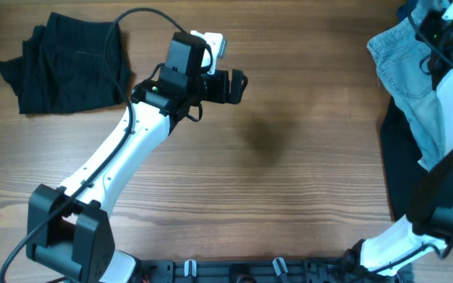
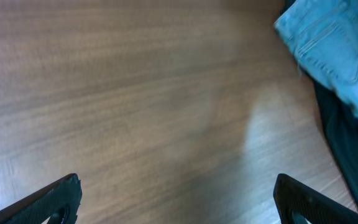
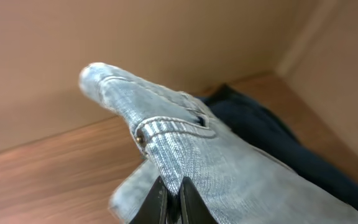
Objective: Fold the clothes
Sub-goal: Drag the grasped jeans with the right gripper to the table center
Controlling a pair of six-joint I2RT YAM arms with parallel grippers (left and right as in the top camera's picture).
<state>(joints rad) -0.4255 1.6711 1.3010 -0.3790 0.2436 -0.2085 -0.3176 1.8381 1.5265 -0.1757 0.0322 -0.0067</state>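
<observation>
The light-blue denim shorts point(image 1: 403, 67) hang at the table's far right, lifted by my right gripper point(image 1: 440, 17). In the right wrist view the right gripper point(image 3: 173, 186) is shut on a pinched fold of the denim shorts point(image 3: 166, 134) by the waistband and a belt loop. My left gripper point(image 1: 234, 85) hovers over the bare table near the middle back, open and empty. In the left wrist view its two fingertips point(image 2: 179, 199) stand wide apart, and the denim shorts point(image 2: 334, 50) show at the top right.
A folded black garment point(image 1: 65, 63) lies at the back left. A dark navy garment point(image 1: 403, 165) lies along the right edge under the shorts; it also shows in the right wrist view point(image 3: 278, 137) and the left wrist view point(image 2: 347, 155). Brown walls rise behind the table.
</observation>
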